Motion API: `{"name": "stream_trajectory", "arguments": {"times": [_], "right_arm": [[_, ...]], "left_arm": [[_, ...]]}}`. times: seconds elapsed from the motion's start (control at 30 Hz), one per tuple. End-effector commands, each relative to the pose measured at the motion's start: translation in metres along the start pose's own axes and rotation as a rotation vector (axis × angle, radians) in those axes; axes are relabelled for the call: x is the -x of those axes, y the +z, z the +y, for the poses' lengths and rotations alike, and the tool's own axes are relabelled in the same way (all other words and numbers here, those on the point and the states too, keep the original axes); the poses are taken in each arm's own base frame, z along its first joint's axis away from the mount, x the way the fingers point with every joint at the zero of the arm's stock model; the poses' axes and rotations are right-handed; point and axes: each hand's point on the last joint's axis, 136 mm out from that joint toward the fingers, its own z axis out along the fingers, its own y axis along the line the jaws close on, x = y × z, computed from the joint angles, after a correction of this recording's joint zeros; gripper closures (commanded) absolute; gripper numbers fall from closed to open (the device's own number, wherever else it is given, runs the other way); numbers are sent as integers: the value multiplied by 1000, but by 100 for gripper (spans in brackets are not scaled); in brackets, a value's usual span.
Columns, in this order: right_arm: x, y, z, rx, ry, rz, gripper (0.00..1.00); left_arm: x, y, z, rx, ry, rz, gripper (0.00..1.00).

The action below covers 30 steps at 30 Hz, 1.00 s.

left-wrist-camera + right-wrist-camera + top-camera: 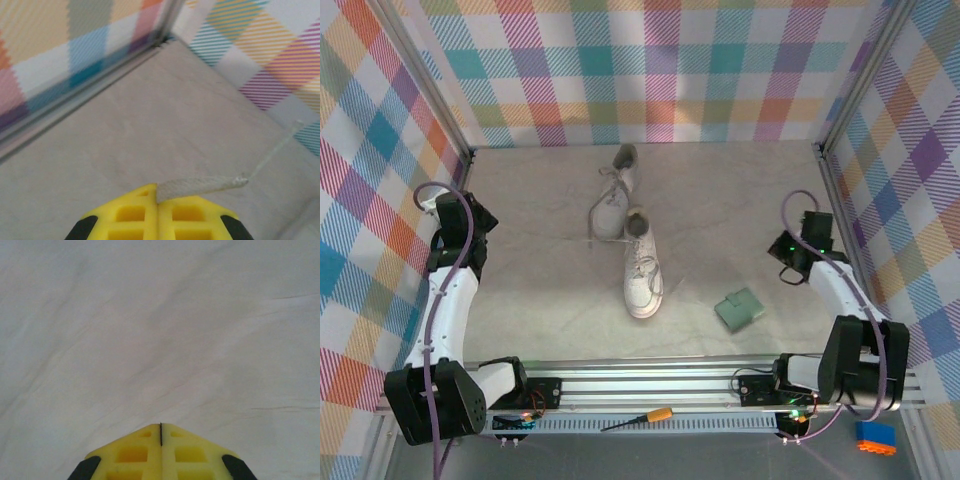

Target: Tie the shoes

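Two white sneakers lie mid-table: the far shoe has its opening toward the back wall, and the near shoe points its toe at me. Their laces hang loose beside them. My left gripper is far left by the wall, well apart from the shoes. In the left wrist view its yellow jaws are shut on a short white lace end that sticks out to the right. I cannot trace that lace back to a shoe. My right gripper hovers at the right, shut over bare table with nothing held.
A small green square pad lies right of the near shoe. Plaid walls close in the back and both sides. On the front rail area rest a screwdriver and a blue and orange block.
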Motion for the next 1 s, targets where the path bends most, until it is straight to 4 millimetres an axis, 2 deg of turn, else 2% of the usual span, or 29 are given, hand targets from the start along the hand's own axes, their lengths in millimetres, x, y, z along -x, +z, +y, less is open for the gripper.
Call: {"name": "stream_trajectory", "arguments": {"times": [0.0, 0.1, 0.13, 0.2, 0.37, 0.6, 0.97], "right_arm": [[-31, -12, 98, 320, -244, 65, 87], [-86, -21, 164, 584, -363, 200, 65], [-101, -21, 175, 637, -375, 238, 60], [-125, -16, 191, 693, -371, 300, 50], [-161, -3, 216, 721, -348, 379, 45], [-178, 18, 225, 712, -286, 437, 47], [-186, 27, 235, 710, -297, 465, 48]], "left_arm": [[8, -18, -49, -219, 37, -35, 100], [7, -29, -65, -267, 67, -43, 100], [7, -31, -67, -277, 67, -45, 100], [6, -35, -72, -297, 74, -41, 100], [3, -41, -77, -327, 80, -30, 100], [1, -46, -80, -340, 92, -28, 100], [-2, -49, -79, -346, 94, -27, 100]]}}
